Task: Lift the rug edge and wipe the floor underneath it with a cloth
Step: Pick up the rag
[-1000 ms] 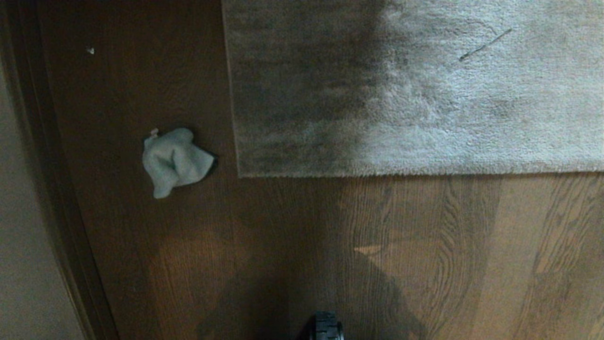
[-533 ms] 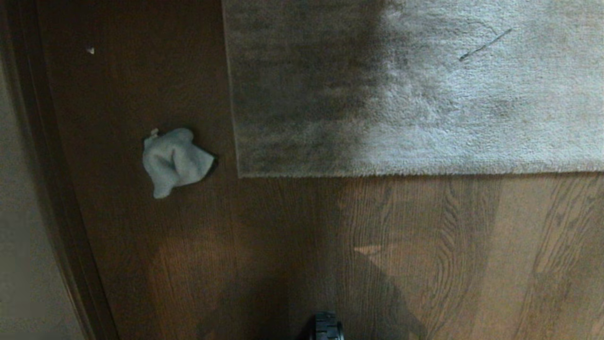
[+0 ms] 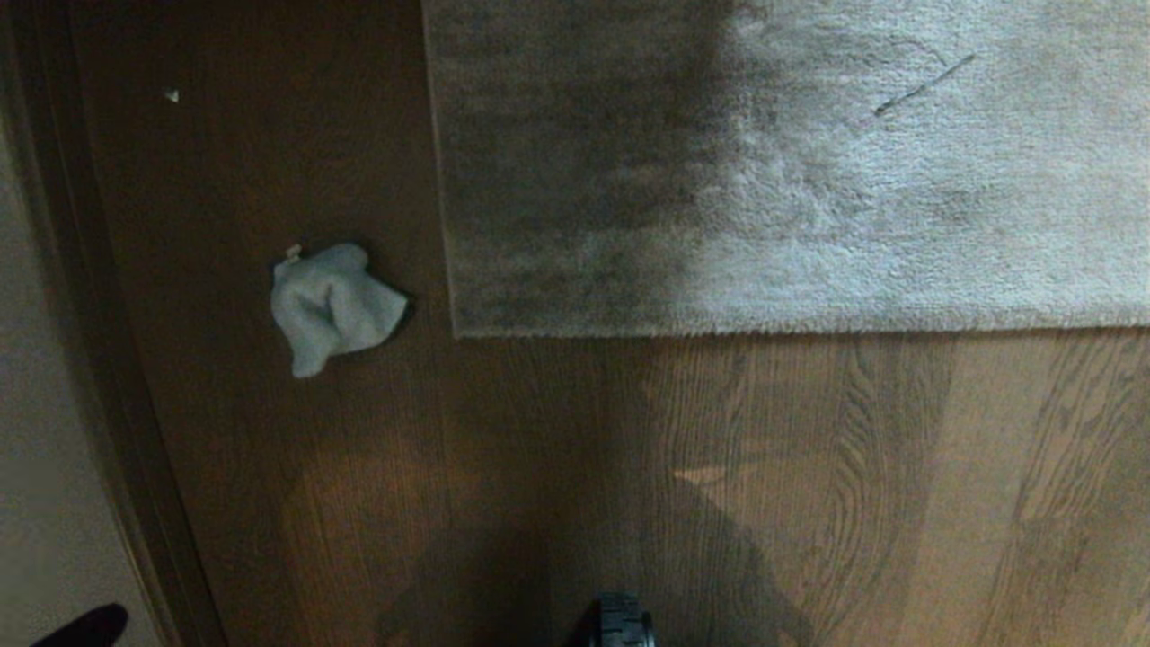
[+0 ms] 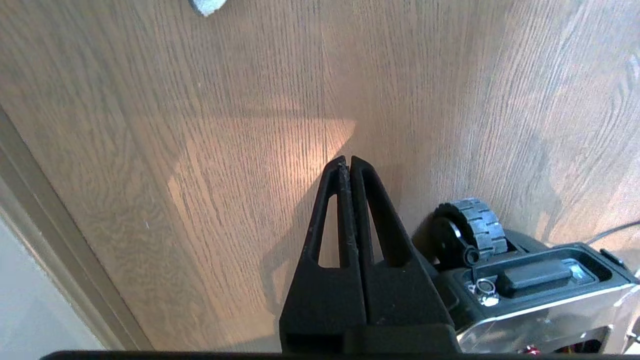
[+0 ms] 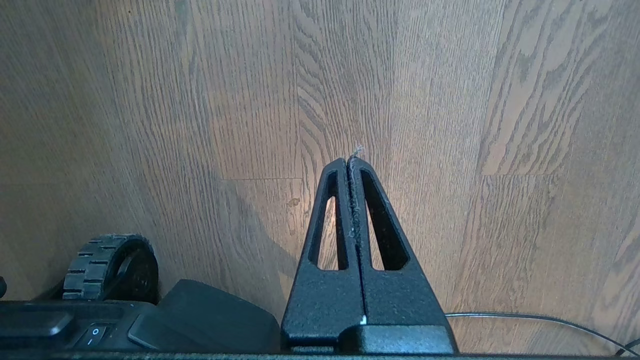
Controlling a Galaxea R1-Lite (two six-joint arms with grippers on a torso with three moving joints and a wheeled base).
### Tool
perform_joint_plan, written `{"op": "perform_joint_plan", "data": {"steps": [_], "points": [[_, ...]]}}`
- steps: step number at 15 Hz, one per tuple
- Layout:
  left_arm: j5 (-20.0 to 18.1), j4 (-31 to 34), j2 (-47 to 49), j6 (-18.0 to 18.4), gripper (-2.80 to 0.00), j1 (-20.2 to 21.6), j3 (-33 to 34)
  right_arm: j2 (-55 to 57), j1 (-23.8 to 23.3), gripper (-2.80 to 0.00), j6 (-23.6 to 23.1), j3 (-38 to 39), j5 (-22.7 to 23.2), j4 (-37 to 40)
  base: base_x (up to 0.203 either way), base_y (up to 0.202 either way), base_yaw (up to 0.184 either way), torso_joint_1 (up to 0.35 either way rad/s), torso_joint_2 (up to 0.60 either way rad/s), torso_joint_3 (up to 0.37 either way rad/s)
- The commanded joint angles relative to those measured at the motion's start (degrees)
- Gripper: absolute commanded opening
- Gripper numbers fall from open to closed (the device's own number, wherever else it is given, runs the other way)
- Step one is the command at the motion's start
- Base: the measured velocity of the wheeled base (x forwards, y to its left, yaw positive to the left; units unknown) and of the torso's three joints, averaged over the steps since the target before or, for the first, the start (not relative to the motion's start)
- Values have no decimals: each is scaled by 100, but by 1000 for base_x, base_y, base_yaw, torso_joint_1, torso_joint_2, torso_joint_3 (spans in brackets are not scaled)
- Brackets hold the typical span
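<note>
The light grey shaggy rug fills the far side of the head view; the rug edge point(image 3: 764, 322) lies flat on the floor point(image 3: 539, 449), with its square corner point(image 3: 460, 329) toward the left. The cloth point(image 3: 331, 305), a small crumpled pale bluish rag, lies on the dark planks just left of that corner; a scrap of the cloth point(image 4: 206, 5) also shows in the left wrist view. My left gripper point(image 4: 347, 161) hovers over bare floor well short of the cloth, shut and empty; its dark tip point(image 3: 83, 625) shows at the near left. My right gripper point(image 5: 350, 161) is shut over bare planks with only lint at its tip.
A dark baseboard point(image 3: 108, 377) and a pale wall point(image 3: 36, 449) run along the left. My base's front wheel point(image 3: 622, 622) sits at the near middle; the wheel point(image 4: 472, 227) is well to the right of the left gripper. A thin cable point(image 5: 540, 319) lies on the floor by the right gripper.
A dark tip of my left arm has come into the head view at the near left corner. The rug, the cloth and the camera have stayed put.
</note>
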Motion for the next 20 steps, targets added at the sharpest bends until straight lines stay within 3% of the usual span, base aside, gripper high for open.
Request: {"op": "perform_joint_plan", "data": {"steps": [1,9,15,17,20], "points": [[-25,-156,623,-1,-280,-8,-152,-2,2,-280,0,0,2,-2,0,0,0,0,0,0],[-41,-430,1627,-6,-280,-14,-514,-2,2,-280,0,0,2,-2,0,0,0,0,0,0],[-32,-1630,2977,1,-280,-44,-556,-2,2,-280,0,0,2,-2,0,0,0,0,0,0],[-34,-1825,3252,7,0,-68,-497,-2,2,-280,0,0,2,-2,0,0,0,0,0,0],[-22,-1846,3628,7,0,-184,-626,-2,2,-280,0,0,2,-2,0,0,0,0,0,0]]}}
